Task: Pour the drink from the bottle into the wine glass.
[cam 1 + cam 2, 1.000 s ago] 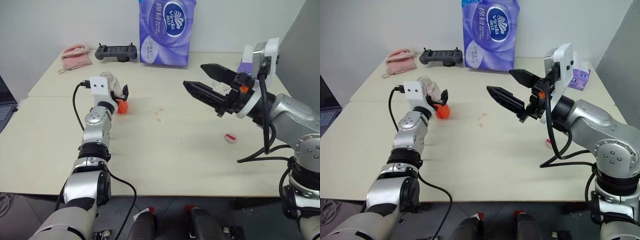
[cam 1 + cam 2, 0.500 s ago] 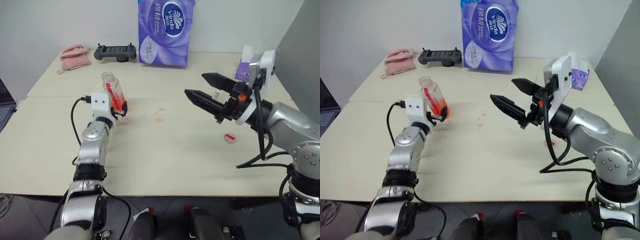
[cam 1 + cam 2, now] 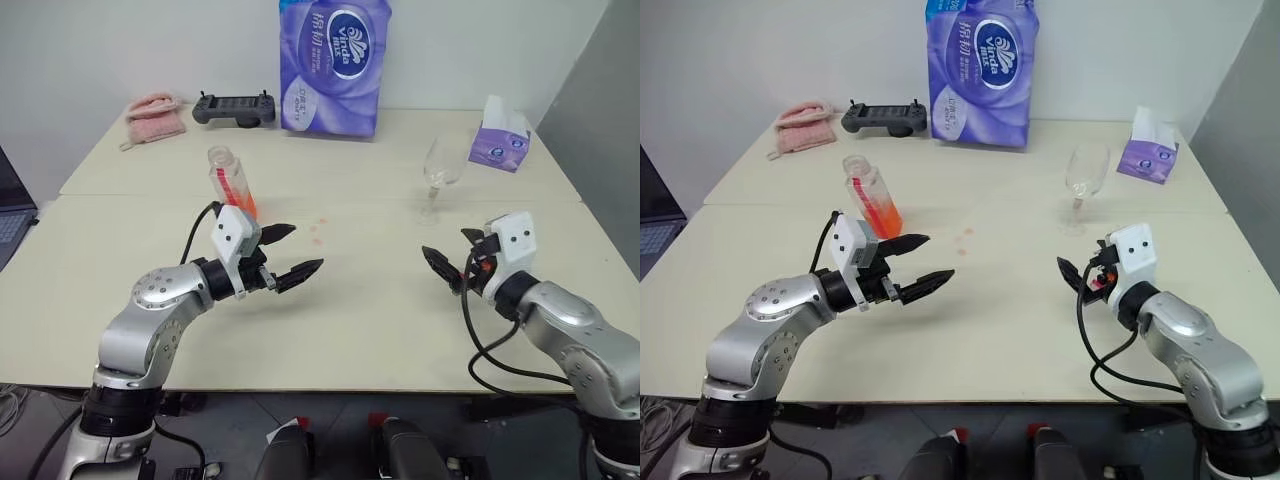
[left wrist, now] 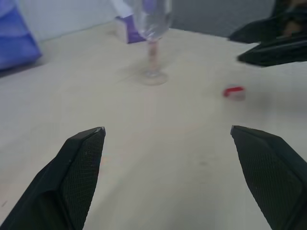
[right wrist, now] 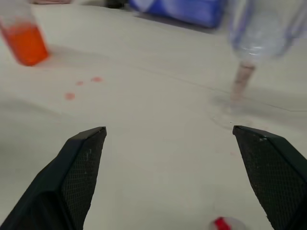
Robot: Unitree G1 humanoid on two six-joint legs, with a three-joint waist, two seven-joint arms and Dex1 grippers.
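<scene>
One bottle (image 3: 229,182) stands well left of one wine glass (image 3: 438,178); my two grippers (image 3: 290,253) (image 3: 452,260) spread empty.

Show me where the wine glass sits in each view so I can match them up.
Left eye: glass right of centre, far side of the table, by the tissue box.
Right eye: glass right of centre, same spot.
Left wrist: glass at top centre.
Right wrist: glass at upper right.
Shared landmark: the red cap on the table near the glass foot.
</scene>
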